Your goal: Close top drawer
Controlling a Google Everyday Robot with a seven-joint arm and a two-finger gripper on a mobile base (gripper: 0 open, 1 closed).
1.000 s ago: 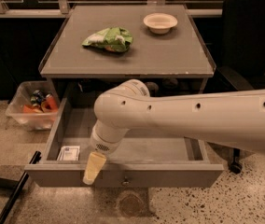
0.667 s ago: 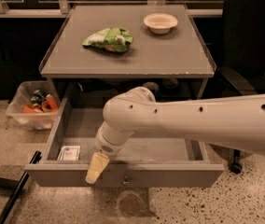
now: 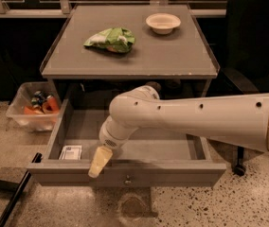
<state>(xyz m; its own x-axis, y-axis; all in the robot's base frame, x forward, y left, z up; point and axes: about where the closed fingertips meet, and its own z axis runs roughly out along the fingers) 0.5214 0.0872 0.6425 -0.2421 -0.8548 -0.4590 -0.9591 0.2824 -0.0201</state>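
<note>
The top drawer is pulled out wide from under the grey table. Its flat grey front panel faces me and bears a small metal knob at its middle. A small white packet lies in the drawer's front left corner. My white arm reaches in from the right across the drawer. My gripper hangs at the arm's end, its pale yellowish tip right at the top edge of the front panel, left of the knob.
The grey table carries a green chip bag and a white bowl. A clear plastic bin with cans stands on the floor at left. A black office chair is at right. A black bar lies at lower left.
My arm and gripper have shifted slightly to the right along the drawer's front edge. The drawer has slid in slightly but still stands wide open.
</note>
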